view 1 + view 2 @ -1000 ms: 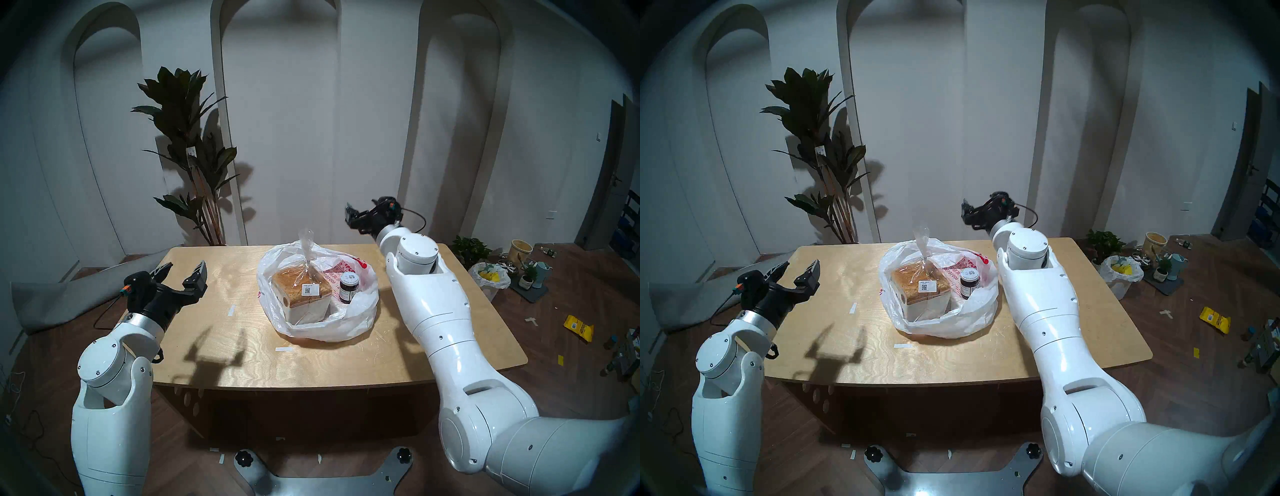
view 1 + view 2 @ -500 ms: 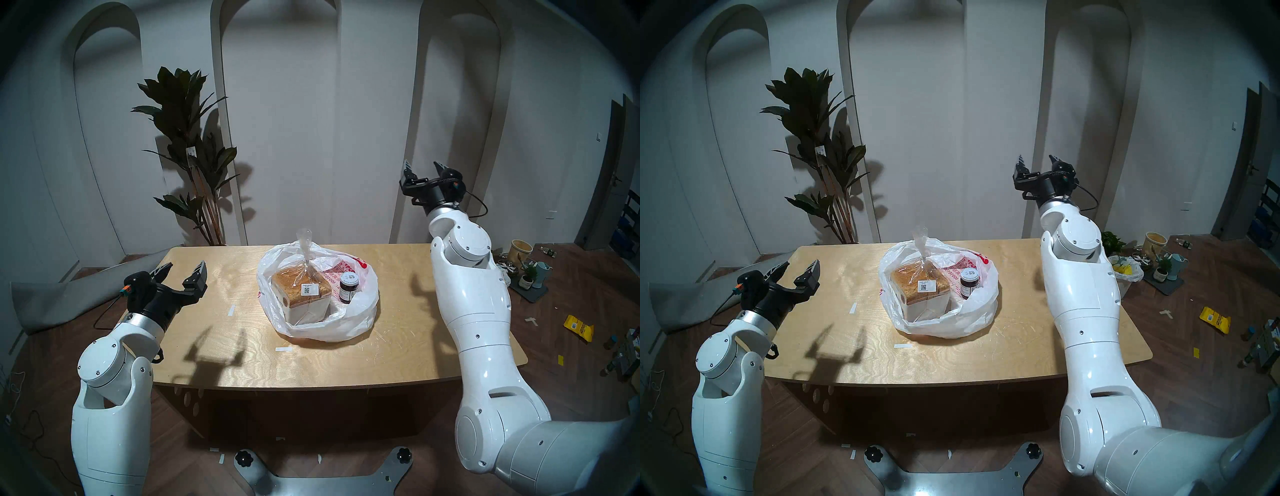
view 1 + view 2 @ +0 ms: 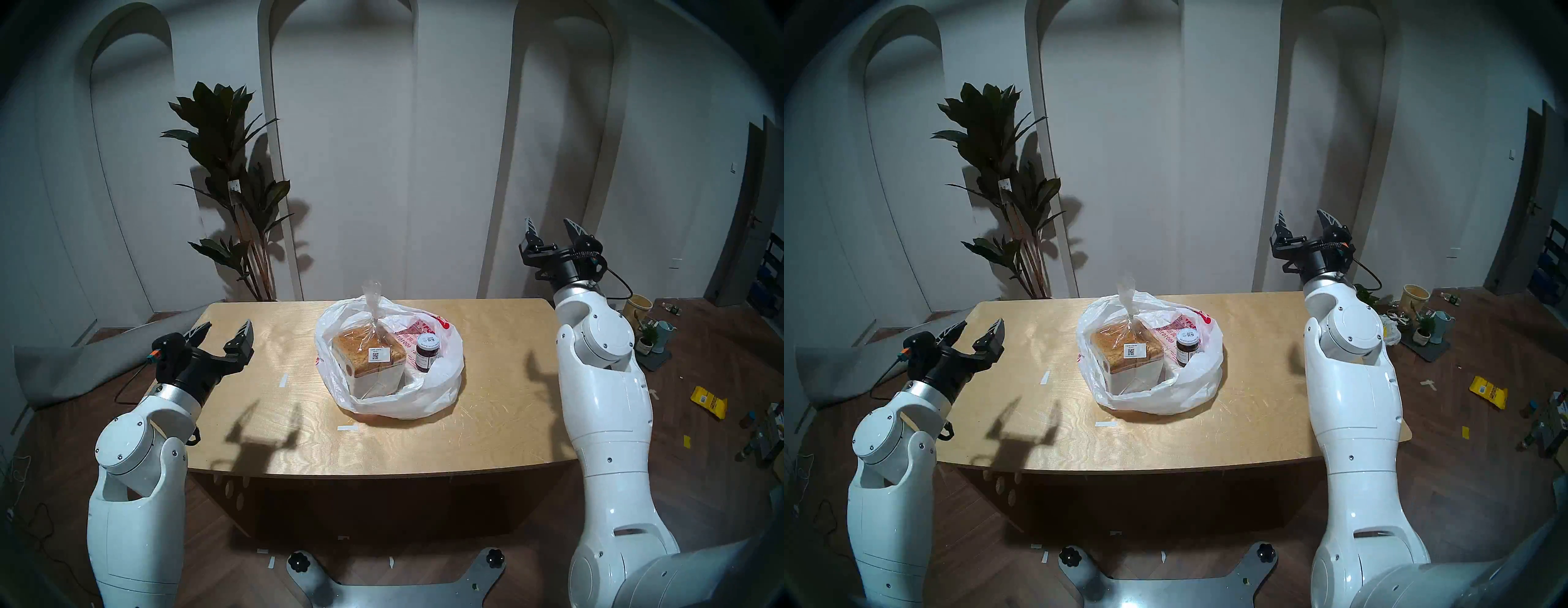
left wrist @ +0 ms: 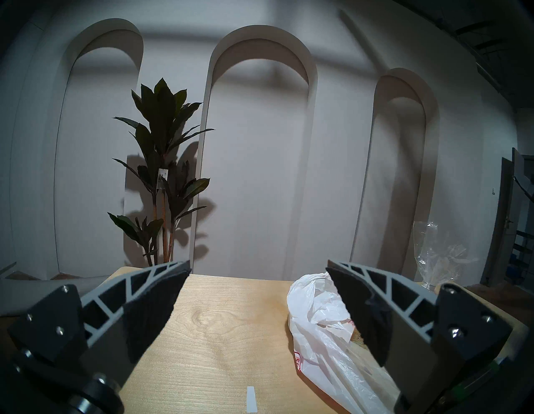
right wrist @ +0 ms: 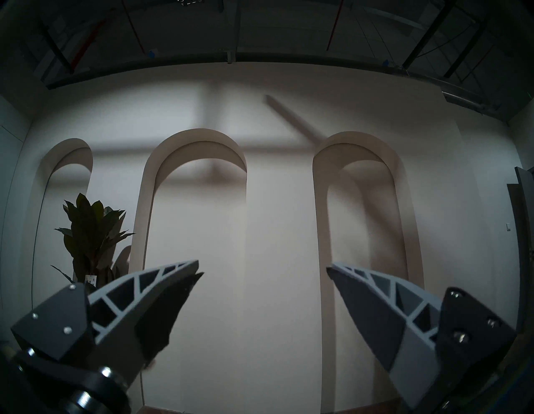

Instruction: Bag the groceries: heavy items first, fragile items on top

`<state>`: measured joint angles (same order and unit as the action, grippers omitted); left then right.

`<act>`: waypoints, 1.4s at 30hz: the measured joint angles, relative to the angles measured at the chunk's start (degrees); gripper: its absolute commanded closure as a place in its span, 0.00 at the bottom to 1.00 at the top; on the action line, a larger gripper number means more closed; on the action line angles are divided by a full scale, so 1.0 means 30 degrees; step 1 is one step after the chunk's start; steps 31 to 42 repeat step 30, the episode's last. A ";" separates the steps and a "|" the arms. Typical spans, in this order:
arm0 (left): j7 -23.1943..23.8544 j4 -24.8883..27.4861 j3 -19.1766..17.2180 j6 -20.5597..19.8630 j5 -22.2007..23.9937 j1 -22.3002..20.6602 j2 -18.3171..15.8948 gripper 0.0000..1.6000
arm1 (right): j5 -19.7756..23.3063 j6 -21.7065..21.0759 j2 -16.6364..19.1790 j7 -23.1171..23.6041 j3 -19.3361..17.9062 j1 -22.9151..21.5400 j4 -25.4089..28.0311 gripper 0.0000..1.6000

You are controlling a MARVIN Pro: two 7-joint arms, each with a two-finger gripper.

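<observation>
The white plastic bag (image 3: 428, 395) (image 3: 1187, 395) with red print lies open on the middle of the wooden table (image 3: 297, 433). Inside it the golden-brown toast loaf (image 3: 365, 354) (image 3: 1125, 350) stands at the left, its clear wrapper tail sticking up. The small dark jar (image 3: 425, 352) (image 3: 1186, 347) stands upright beside it at the right. My left gripper (image 3: 227, 329) (image 3: 980, 327) is open and empty above the table's left part; its wrist view shows the bag (image 4: 315, 312) at the right. My right gripper (image 3: 551, 227) (image 3: 1303, 218) is open and empty, raised beyond the table's right rear corner, facing the wall.
A tall potted plant (image 3: 237, 204) stands behind the table's far left. Small pots, a lined bin and a yellow packet (image 3: 708, 401) lie on the floor at the right. Short white tape marks (image 3: 348, 428) sit on the table.
My right arm has swung from above the bag's rear right out to the right, past the table's corner, and its gripper now points up at the wall. The left arm, bag, loaf and jar are unmoved.
</observation>
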<state>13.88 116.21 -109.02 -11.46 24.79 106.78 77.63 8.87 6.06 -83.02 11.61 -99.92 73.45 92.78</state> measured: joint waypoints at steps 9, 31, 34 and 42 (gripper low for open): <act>0.0000 -0.0015 -0.0001 0.0000 0.0003 -0.0001 0.0000 0.00 | 0.0406 -0.0038 -0.0043 0.0992 -0.0610 0.2322 0.2123 0.00; 0.0001 -0.0052 -0.0001 0.0000 0.0008 -0.0003 0.0000 0.00 | 0.1280 -0.1506 -0.1686 0.3271 -0.2298 0.7516 0.5653 0.00; 0.0001 -0.0052 -0.0001 0.0000 0.0008 -0.0003 0.0000 0.00 | 0.1280 -0.1506 -0.1686 0.3271 -0.2298 0.7516 0.5653 0.00; 0.0001 -0.0052 -0.0001 0.0000 0.0008 -0.0003 0.0000 0.00 | 0.1280 -0.1506 -0.1686 0.3271 -0.2298 0.7516 0.5653 0.00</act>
